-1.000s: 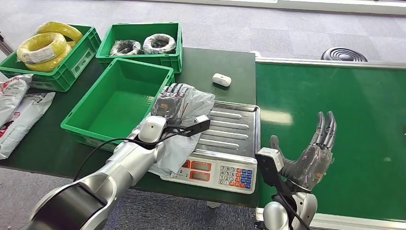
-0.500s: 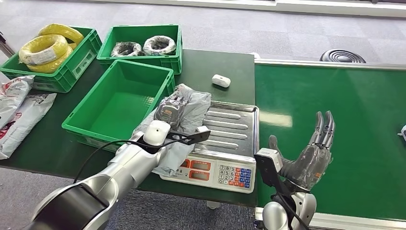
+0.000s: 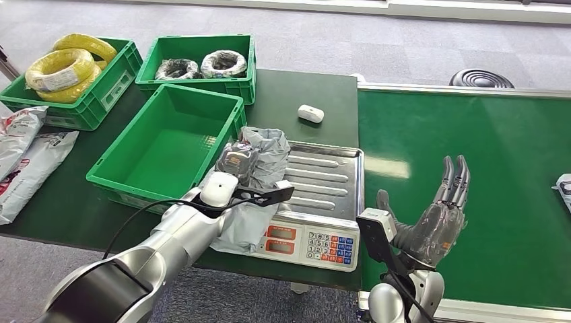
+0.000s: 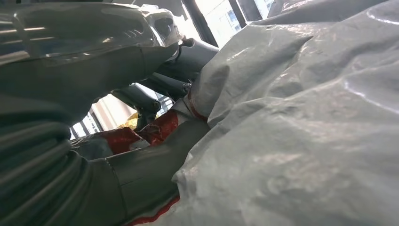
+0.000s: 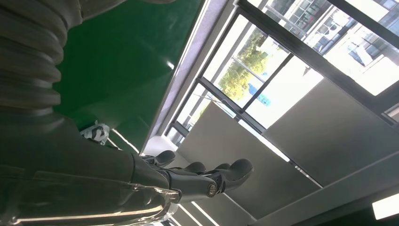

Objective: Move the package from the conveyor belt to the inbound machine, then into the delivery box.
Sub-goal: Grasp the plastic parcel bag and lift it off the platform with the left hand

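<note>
Head view: at centre-left an empty green plastic crate [image 3: 158, 145] sits on the dark table [image 3: 306, 91]. Just right of it, the left hand [image 3: 237, 160] grips a crumpled grey plastic mailer package [image 3: 259, 176] over the left edge of the silver ribbed weighing scale [image 3: 323, 185]. At lower right, the right hand [image 3: 438, 215] hovers above the green conveyor belt [image 3: 485, 155], fingers straight, holding nothing.

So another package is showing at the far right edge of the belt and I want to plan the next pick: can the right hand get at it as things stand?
Probably yes. The right hand is open above the conveyor belt, and bare belt lies between it and the new package.
</note>
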